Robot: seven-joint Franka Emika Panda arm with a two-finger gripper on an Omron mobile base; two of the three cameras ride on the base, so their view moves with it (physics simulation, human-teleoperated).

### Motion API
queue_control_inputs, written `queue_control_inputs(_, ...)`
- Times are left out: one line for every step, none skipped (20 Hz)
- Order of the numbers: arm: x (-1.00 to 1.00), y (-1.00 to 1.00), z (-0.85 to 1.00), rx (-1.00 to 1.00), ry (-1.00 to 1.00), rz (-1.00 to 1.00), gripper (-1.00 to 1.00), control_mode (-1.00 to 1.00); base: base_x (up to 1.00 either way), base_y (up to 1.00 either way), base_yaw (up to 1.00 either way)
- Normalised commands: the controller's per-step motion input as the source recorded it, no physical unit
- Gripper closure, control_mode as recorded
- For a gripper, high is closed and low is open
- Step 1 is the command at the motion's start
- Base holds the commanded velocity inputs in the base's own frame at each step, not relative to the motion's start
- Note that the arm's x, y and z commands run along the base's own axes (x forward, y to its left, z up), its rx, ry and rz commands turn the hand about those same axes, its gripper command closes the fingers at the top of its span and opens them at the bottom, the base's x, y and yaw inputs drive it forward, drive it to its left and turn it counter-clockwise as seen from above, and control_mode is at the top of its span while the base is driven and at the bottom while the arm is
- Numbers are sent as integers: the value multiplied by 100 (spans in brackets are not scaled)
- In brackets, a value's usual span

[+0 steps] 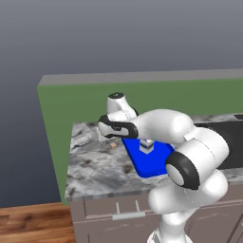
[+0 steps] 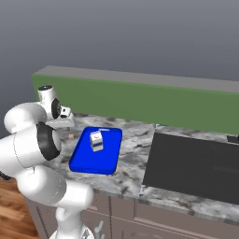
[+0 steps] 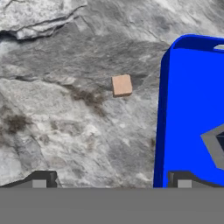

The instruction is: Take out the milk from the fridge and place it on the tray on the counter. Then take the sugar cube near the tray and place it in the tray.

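Observation:
The milk (image 2: 96, 141), a small white carton with a gabled top, stands upright on the blue tray (image 2: 88, 161) on the marbled counter (image 2: 133, 140). The left base view shows the same milk (image 1: 146, 146) on the tray (image 1: 151, 167). A tiny tan sugar cube (image 3: 121, 85) lies on the counter (image 3: 65, 113) just left of the tray's rim (image 3: 161, 109). My gripper (image 3: 111, 180) hovers above the stone near the cube, open, with nothing between its fingertips (image 3: 41, 179). The sugar cube (image 2: 71, 137) sits close under my hand (image 2: 63, 117). The fridge is out of view.
A dark cooktop panel (image 2: 196, 163) is set into the counter right of the tray. A green back wall (image 2: 140, 100) runs behind. The counter's left end (image 1: 71, 161) drops to a wooden floor (image 1: 28, 223). Cabinet fronts with metal handles (image 1: 128, 216) are below.

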Motion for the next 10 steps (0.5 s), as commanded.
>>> queue_control_inputs(0,1,-21,-9,0,0,-100,-100,0,0,0)
queue_control_inputs(0,0,-19,-8,0,0,-100,-100,0,0,0)
queue_control_inputs(0,0,-15,-7,0,0,-100,-100,0,0,0)
queue_control_inputs(0,0,-15,-5,0,0,-100,-100,0,0,0)
queue_control_inputs(0,0,-14,-3,0,0,-100,-100,0,0,0)
queue_control_inputs(0,0,-17,0,0,0,-100,-100,0,0,0)
queue_control_inputs(0,0,-17,0,0,0,-100,-100,0,0,0)
queue_control_inputs(0,0,-17,0,-2,0,-100,-100,0,0,0)
queue_control_inputs(0,0,-24,0,-6,0,-100,-100,0,0,0)
queue_control_inputs(0,0,-26,0,-5,0,-100,-100,0,0,0)
